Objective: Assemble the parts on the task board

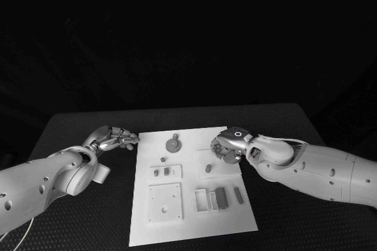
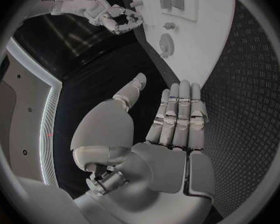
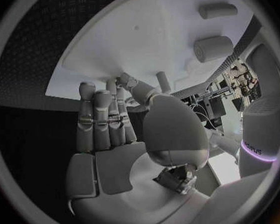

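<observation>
1. Two hands are at work: the left hand [image 1: 115, 138] hangs over the black counter [image 1: 86, 126] just beside the task board's [image 1: 236, 218] far left corner, and the right hand [image 1: 227, 145] is over the board's far right part.
2. One white task board lies in the middle of the counter, its long side running away from the robot.
3. On the board I count one round disc part [image 1: 174, 145] near the far edge, one small peg [image 1: 208, 167] just beside the right hand, two small pieces on a raised square plate [image 1: 165, 172], one larger square plate [image 1: 165, 202] with holes, and two white open trays and two dark bars in a row near the board's near right.
4. The left wrist view shows the left hand's fingers [image 2: 180, 115] straight and side by side, thumb apart, holding nothing; the head view shows them only as a bunched shape.
5. The right wrist view shows the right hand [image 3: 124, 124] with fingers curled towards the thumb above the board, nothing in them, and two cylinders [image 3: 212, 48] beyond; whether the fingertips touch the board I cannot tell.
6. Writing glows on a ring at the right wrist, only partly legible.
</observation>
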